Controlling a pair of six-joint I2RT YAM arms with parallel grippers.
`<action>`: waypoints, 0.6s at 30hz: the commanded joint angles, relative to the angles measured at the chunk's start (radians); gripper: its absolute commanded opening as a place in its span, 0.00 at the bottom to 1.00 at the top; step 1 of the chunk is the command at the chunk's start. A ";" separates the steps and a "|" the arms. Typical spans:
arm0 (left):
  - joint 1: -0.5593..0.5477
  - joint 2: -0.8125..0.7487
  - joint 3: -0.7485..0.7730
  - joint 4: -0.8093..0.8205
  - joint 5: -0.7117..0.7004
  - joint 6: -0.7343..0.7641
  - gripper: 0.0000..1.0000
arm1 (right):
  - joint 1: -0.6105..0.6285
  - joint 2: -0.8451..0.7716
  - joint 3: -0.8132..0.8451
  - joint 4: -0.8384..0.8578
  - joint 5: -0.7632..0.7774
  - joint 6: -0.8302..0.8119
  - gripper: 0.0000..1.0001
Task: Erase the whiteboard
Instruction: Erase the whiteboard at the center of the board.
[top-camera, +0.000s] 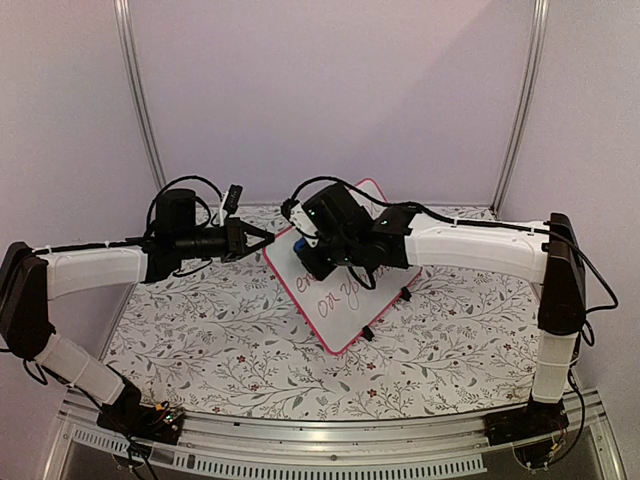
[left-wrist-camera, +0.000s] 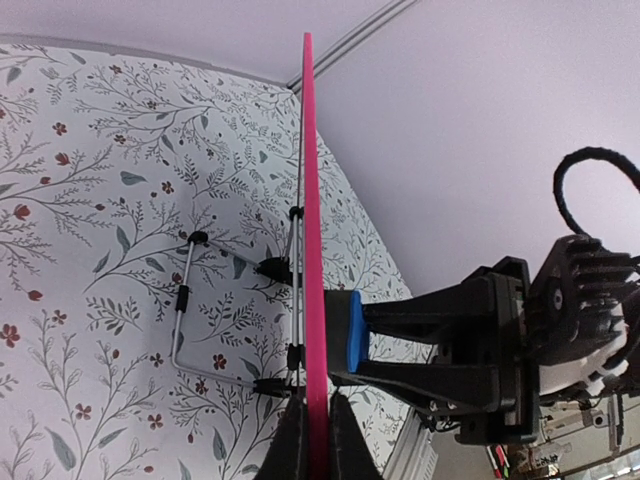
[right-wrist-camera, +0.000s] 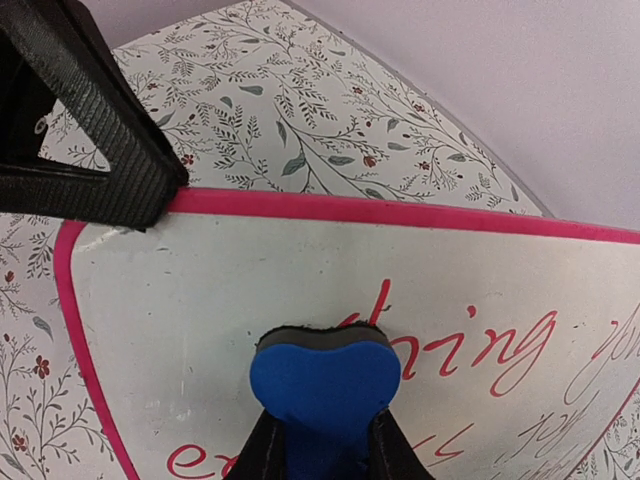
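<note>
Arms meet over the middle of the floral table (top-camera: 200, 340): the left arm stretches in low from its side, forearm level, and the left gripper (top-camera: 264, 238) is pinched tight on the top edge of the whiteboard (top-camera: 345, 305) near its left corner. The right arm comes across from the other side, elbow high and wrist bent down, and the right gripper (right-wrist-camera: 325, 445) is squeezed on the blue eraser (right-wrist-camera: 325, 380), whose pad is pressed flat to the board's face. The board is white with a pink frame and lines of red handwriting (right-wrist-camera: 500, 345). It stands propped on a wire stand (left-wrist-camera: 185, 310), face leaning back. Its long axis runs diagonally, near-left to far-right.
</note>
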 joint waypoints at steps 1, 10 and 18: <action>-0.028 -0.014 0.002 0.054 0.076 0.009 0.00 | 0.010 -0.009 -0.044 -0.066 -0.004 0.013 0.06; -0.027 -0.014 0.001 0.055 0.075 0.009 0.00 | 0.011 -0.035 -0.089 -0.068 0.009 0.025 0.06; -0.029 -0.012 0.001 0.056 0.075 0.008 0.00 | -0.006 -0.030 -0.060 -0.053 0.023 0.026 0.06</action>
